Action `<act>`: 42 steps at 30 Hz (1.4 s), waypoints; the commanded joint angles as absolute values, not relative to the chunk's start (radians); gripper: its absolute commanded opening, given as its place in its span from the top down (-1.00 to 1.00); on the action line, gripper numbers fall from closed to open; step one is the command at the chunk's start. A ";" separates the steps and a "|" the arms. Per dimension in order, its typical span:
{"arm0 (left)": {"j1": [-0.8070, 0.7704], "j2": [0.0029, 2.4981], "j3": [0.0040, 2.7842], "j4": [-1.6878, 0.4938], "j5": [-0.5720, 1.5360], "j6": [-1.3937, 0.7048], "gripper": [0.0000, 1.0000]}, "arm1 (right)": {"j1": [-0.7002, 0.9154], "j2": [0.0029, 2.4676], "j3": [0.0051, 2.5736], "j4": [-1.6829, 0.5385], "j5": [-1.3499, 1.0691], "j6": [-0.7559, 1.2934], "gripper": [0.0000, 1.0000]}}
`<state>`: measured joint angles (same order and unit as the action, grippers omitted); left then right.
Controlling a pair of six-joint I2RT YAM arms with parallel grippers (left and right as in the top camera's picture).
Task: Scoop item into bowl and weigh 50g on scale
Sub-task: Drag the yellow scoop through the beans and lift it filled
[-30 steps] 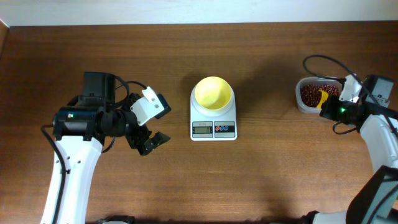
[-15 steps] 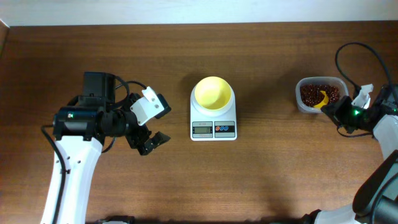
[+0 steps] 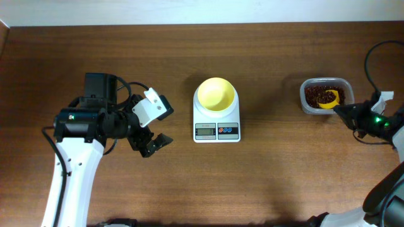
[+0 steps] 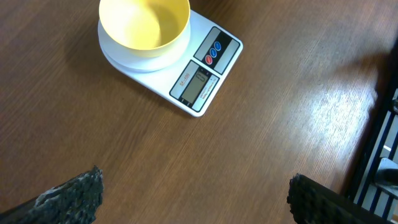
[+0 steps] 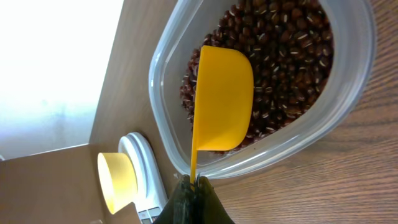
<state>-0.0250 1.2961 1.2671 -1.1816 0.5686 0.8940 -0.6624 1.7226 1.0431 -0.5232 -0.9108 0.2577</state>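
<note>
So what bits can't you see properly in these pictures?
- Numbers on the scale: too small in overhead, blurry in left wrist view.
- Beans under the scoop: covered by it, right wrist view.
- Right gripper: mostly cut off by the bottom edge, right wrist view.

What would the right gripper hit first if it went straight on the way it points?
Most likely the clear container's near rim, just ahead of the right gripper pinching the scoop handle; relative height is unclear.
</note>
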 commanded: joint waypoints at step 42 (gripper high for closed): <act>-0.023 1.296 1.274 -1.183 0.571 0.884 -0.97 | -0.719 1.729 1.038 -0.516 -1.315 0.241 0.92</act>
